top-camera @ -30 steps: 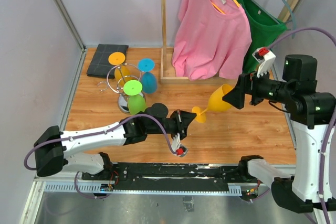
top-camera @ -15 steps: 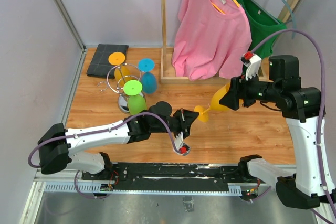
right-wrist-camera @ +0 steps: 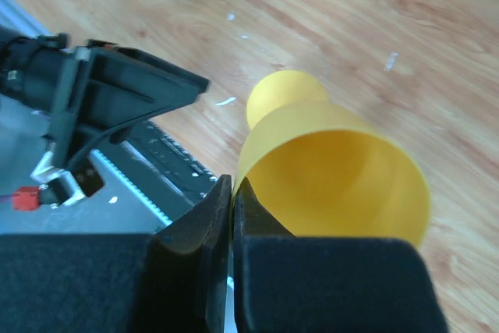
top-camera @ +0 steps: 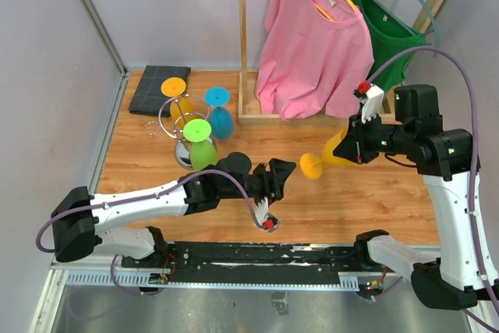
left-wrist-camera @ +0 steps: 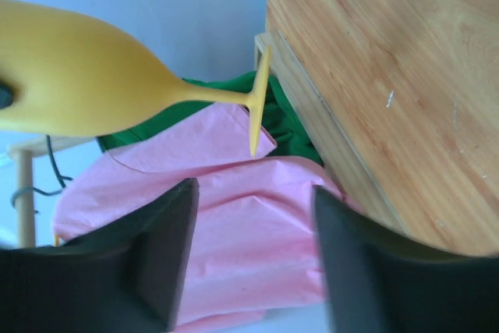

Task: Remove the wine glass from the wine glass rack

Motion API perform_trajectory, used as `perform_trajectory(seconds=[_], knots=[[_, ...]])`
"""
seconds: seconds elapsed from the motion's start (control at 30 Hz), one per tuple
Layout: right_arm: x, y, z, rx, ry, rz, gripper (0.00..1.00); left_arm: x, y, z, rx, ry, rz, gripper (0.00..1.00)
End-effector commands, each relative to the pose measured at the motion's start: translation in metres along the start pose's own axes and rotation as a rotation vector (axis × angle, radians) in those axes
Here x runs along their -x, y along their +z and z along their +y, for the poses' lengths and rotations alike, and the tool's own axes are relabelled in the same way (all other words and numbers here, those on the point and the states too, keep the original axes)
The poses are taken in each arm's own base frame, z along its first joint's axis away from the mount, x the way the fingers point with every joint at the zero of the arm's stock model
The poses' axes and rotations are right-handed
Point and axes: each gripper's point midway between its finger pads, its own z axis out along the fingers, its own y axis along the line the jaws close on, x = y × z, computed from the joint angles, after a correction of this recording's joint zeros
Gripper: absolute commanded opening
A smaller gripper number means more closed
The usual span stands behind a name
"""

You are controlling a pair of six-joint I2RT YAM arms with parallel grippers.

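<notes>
Over the wood right of centre, held up in the air, the opaque yellow wine glass [top-camera: 334, 152] lies roughly on its side with its foot aimed at the left arm. It's well apart from the wine glass rack [top-camera: 185, 155], the small shiny chrome wire stand with the domed base over on the left of the wooden table [top-camera: 366, 200]. The right gripper [top-camera: 349, 148] is pinched tight on the bowl's rim. Its own wrist cam shows that best: both black fingers [right-wrist-camera: 195, 228] squeeze together at the lip and you look straight into the open mouth, which the overhead view can't give you. The left gripper [top-camera: 284, 171] is spread wide with nothing in it. From its wrist cam the stem and foot float beyond the fingertips, not between them, and that view also catches the table's far edge. On the rack an orange glass [top-camera: 173, 87], a blue glass [top-camera: 219, 117] and a green glass [top-camera: 199, 146] hang foot-up, the green one nearest the left arm. A folded dark grey cloth [top-camera: 159, 89] sits in the far left corner. At the far edge a tall wooden clothes rack [top-camera: 242, 44] carries a pink T-shirt [top-camera: 312, 52] and a green T-shirt [top-camera: 388, 25], hanging close behind the right gripper. The biggest stretch of bare wood runs from the glass toward the near edge.
</notes>
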Motion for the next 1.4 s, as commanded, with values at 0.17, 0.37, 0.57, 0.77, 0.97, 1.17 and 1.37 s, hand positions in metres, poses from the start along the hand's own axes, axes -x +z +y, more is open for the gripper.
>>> perform_trajectory(seconds=[0.17,0.37,0.57,0.77,0.97,1.17,1.37], knots=[[0.01,-0.021,-0.016,-0.152,-0.04,-0.034,0.01,-0.009,-0.024,-0.006,0.038,-0.067,0.095,0.99],[-0.011,-0.015,-0.053,-0.314,-0.027,0.081,0.01,-0.022,-0.052,0.016,0.132,-0.193,0.178,0.99],[-0.045,0.02,-0.106,-0.478,0.015,0.214,0.01,-0.055,-0.078,0.096,0.341,-0.628,0.293,0.99],[-0.048,0.032,-0.146,-0.637,0.007,0.242,0.01,-0.06,-0.098,0.137,0.429,-0.843,0.286,0.99],[-0.048,0.034,-0.179,-0.692,0.065,0.239,0.01,-0.056,-0.113,0.147,0.448,-0.955,0.263,0.99],[-0.058,0.029,-0.213,-0.729,0.154,0.195,0.01,-0.053,-0.12,0.143,0.448,-0.984,0.263,0.99],[-0.077,0.034,-0.236,-0.74,0.233,0.175,0.01,-0.051,-0.124,0.141,0.44,-1.0,0.259,0.99]])
